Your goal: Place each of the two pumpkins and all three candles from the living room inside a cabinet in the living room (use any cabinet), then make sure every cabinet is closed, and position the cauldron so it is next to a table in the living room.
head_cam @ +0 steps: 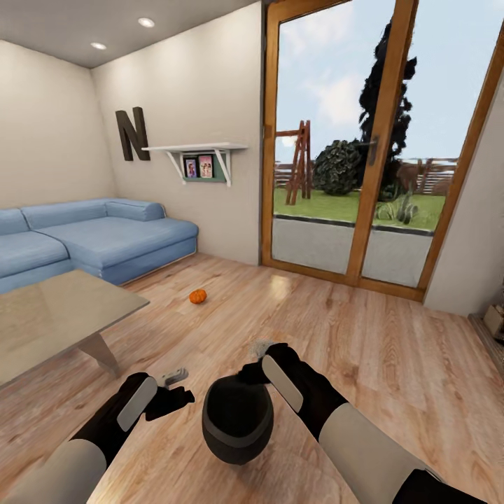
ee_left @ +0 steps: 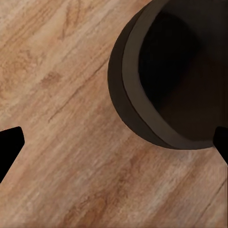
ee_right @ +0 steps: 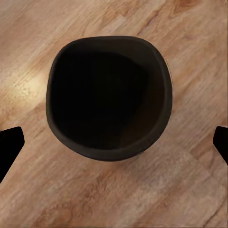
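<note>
a: where does the cauldron stand?

b: on the wooden floor, upright, between the two arms, mouth up and looking empty in the right wrist view. the low counter is off to the robot's left and a little ahead, near but with bare floor between its slanted leg and the pot.

a: and the jaws?

b: both sets are apart. in each wrist view the two dark fingertips sit at opposite edges of the picture with nothing gripped between them. the right gripper hangs straight over the cauldron's mouth; the left gripper is over bare floor beside the pot, whose rim reaches in toward one fingertip.

a: so the step in hand is taking hold of the cauldron?

b: that is the likely reading. the belly looks too wide for the jaws, so the rim is the place to grip: the right arm would do well to shift sideways until one finger is inside the mouth and one outside, then lower and close on the wall. a grip on the near or far rim should keep the pot from swinging.

a: any risk?

b: a one-sided hold may tip it. carrying it low and setting it down just beside the counter's leg, not against it, seems wise. one pumpkin lies on the floor further ahead, well clear of the path.
</note>
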You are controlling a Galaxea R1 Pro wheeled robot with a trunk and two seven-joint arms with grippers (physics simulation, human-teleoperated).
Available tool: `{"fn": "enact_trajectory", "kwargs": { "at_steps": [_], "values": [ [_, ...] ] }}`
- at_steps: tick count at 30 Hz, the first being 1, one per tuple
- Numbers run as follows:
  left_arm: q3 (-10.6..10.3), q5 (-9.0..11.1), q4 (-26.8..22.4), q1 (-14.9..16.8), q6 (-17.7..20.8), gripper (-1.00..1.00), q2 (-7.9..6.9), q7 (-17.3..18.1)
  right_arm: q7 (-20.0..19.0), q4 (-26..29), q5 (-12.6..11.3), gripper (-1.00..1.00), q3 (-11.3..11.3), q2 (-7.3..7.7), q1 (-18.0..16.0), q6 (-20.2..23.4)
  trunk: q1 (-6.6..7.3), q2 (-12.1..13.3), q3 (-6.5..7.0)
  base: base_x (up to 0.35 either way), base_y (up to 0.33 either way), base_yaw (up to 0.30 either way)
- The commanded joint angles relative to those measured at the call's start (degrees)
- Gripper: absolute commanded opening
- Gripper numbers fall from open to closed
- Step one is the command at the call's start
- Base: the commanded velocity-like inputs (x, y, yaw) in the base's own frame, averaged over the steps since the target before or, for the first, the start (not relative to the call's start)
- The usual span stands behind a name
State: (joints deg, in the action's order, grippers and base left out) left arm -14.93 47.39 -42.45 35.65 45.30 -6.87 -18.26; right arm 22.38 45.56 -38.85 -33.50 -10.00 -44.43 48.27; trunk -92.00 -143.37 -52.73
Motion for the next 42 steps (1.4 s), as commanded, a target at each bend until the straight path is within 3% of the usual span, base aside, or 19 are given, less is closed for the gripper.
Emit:
{"fn": "enact_trajectory", "kwargs": {
  "at_steps": [1,3,7,13,30,37,42],
  "values": [
    [-0.3,0.6,-0.1,0.0,0.1,1.0,-0.07,-0.5,2.3,0.0,-0.6,1.0,0.0,0.0,0.0,0.3,0.01,0.0,-0.06,0.0,-0.087,0.0],
    [-0.3,0.6,-0.1,0.0,0.0,1.0,-0.08,-0.5,5.1,0.0,-0.7,1.0,0.4,0.0,0.0,0.5,0.01,0.0,-0.06,0.0,-0.053,0.0],
    [-0.3,0.6,-0.1,0.0,0.0,1.0,-0.08,-0.5,6.9,-0.5,-0.7,1.0,2.0,0.0,0.0,0.7,0.01,0.0,-0.06,0.0,-0.016,0.0],
    [-0.3,0.6,-0.1,0.0,-0.1,1.0,-0.07,-0.5,7.4,-4.1,-0.7,1.0,3.0,0.0,0.0,0.4,0.01,0.0,-0.06,0.0,-0.007,0.0],
    [-0.3,0.8,-0.1,0.0,0.0,1.0,-0.08,0.4,7.5,-5.4,-0.8,1.0,3.0,0.0,0.0,-0.1,0.01,0.0,-0.06,0.0,-0.076,0.0],
    [-0.3,0.8,0.1,0.0,0.2,1.0,-0.22,5.8,7.5,-5.4,-0.8,1.0,2.9,0.0,0.0,-0.2,0.01,0.0,-0.06,0.0,0.0,0.0],
    [-0.3,0.6,0.3,0.0,0.2,1.0,-0.25,7.0,7.5,-5.4,-0.8,1.0,2.9,0.0,0.0,-0.2,0.01,0.0,-0.06,0.034,0.0,0.0]
  ]
}}
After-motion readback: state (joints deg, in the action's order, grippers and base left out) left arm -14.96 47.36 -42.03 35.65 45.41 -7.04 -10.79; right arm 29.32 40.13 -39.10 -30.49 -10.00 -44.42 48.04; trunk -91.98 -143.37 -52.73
